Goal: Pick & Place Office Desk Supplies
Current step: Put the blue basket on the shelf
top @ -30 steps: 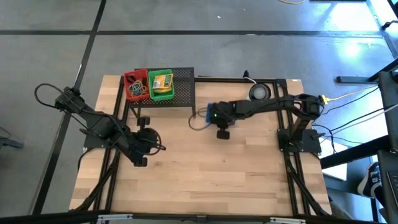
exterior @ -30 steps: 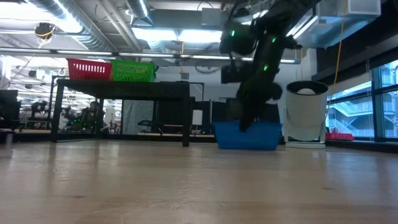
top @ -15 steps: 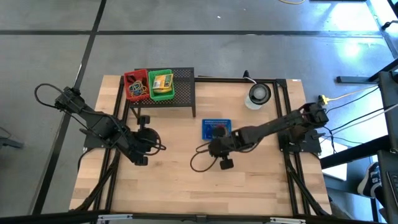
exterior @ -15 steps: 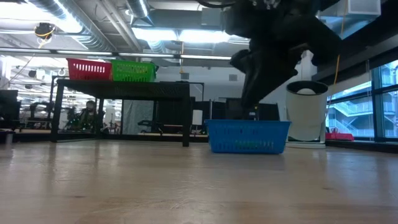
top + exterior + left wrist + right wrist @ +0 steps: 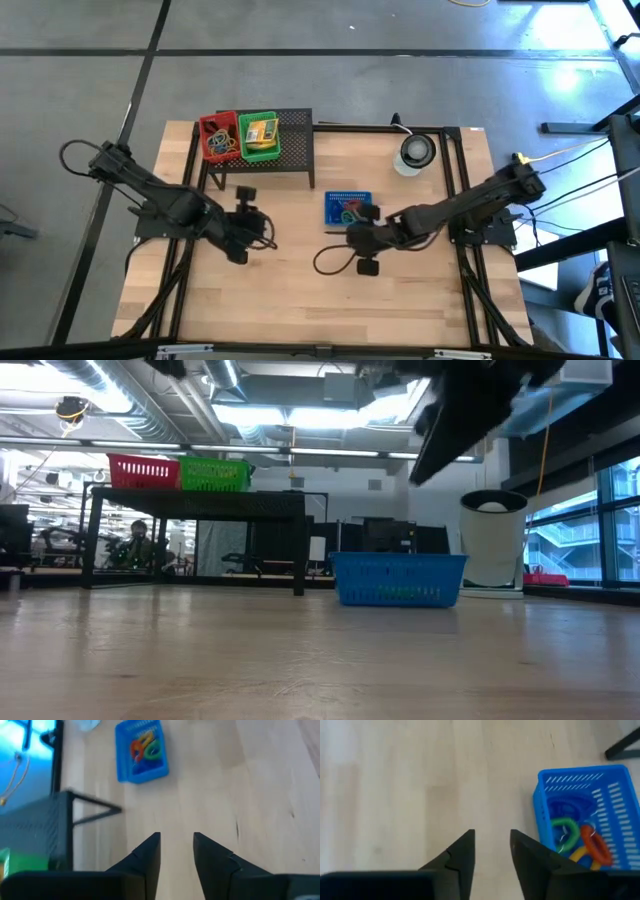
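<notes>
Coloured loops (image 5: pixel 575 840) lie jumbled, axes mixed, in blue basket (image 5: pixel 542 807).

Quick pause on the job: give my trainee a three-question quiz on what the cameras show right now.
1. True or false: the blue basket stands on the wooden table, not on the black shelf.
2. Which basket sits beside the red basket? A) green B) white
3. Fill in: the right gripper holds ____.

Key: 1 true. 2 A, the green basket. 3 nothing; its jaws are open and empty.
</notes>
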